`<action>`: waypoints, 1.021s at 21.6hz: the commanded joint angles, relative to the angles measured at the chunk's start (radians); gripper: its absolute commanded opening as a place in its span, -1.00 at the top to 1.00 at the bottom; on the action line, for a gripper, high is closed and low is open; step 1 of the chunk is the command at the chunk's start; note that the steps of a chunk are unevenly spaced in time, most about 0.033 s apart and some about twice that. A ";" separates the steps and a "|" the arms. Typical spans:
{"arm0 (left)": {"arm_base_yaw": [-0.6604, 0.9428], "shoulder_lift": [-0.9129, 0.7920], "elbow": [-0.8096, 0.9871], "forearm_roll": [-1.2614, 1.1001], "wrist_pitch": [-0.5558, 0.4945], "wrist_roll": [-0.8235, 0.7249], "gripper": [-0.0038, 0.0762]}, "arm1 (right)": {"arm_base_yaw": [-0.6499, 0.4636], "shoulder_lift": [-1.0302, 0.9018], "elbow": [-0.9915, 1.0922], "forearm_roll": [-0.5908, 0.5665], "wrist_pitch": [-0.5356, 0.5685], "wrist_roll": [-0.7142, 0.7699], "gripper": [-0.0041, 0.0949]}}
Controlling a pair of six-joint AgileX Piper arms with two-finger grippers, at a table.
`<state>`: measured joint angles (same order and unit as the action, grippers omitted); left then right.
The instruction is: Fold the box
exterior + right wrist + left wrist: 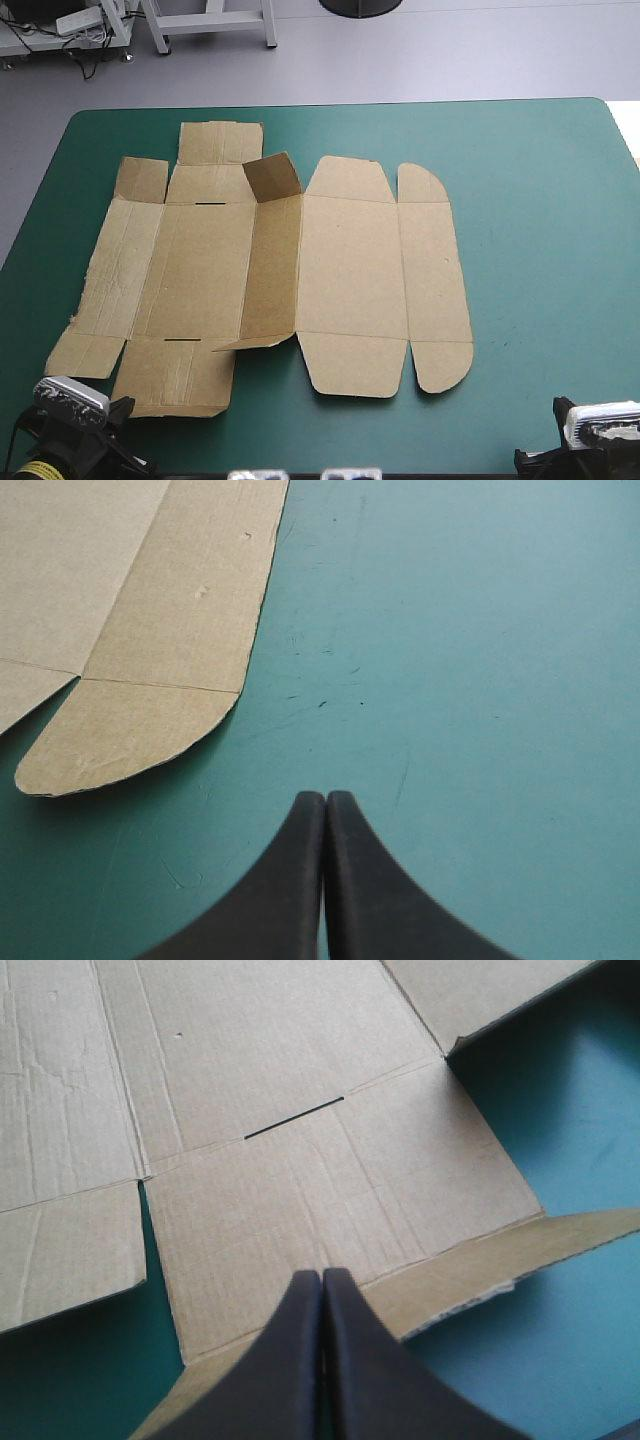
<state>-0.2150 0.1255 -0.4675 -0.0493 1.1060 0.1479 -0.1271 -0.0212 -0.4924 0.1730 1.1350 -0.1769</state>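
The brown box [340,275] lies as a cut sheet spread over the middle and left of the teal-green table, mostly flat. One narrow panel [272,265] with its small end flap [272,178] is tilted up along a crease. My left gripper [322,1278] is shut with nothing in it, hovering over the near flap [340,1200] by the slot [293,1119]. My right gripper [325,800] is shut and empty over bare cover, off the box's rounded near corner flap [125,735]. In the high view only the arms' wrists show at the near edge.
Bare teal-green cover [545,220] stretches to the right of the box up to the table's right edge. A narrow strip of cover runs along the near edge in front of the box flaps.
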 commanded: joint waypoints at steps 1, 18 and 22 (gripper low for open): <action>-0.005 0.015 -0.024 -0.013 -0.063 -0.004 0.93 | 0.004 0.007 -0.019 0.010 -0.072 -0.004 0.96; -0.005 0.400 -0.433 0.272 -0.243 -0.013 0.93 | 0.004 0.007 -0.019 0.010 -0.072 -0.004 0.96; -0.005 0.641 -0.605 0.443 -0.236 -0.140 0.93 | 0.004 0.007 -0.019 0.004 -0.074 -0.009 0.96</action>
<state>-0.2150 0.6462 -0.9664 0.2929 0.9287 0.0840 -0.1271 -0.0212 -0.4924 0.1730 1.1350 -0.1769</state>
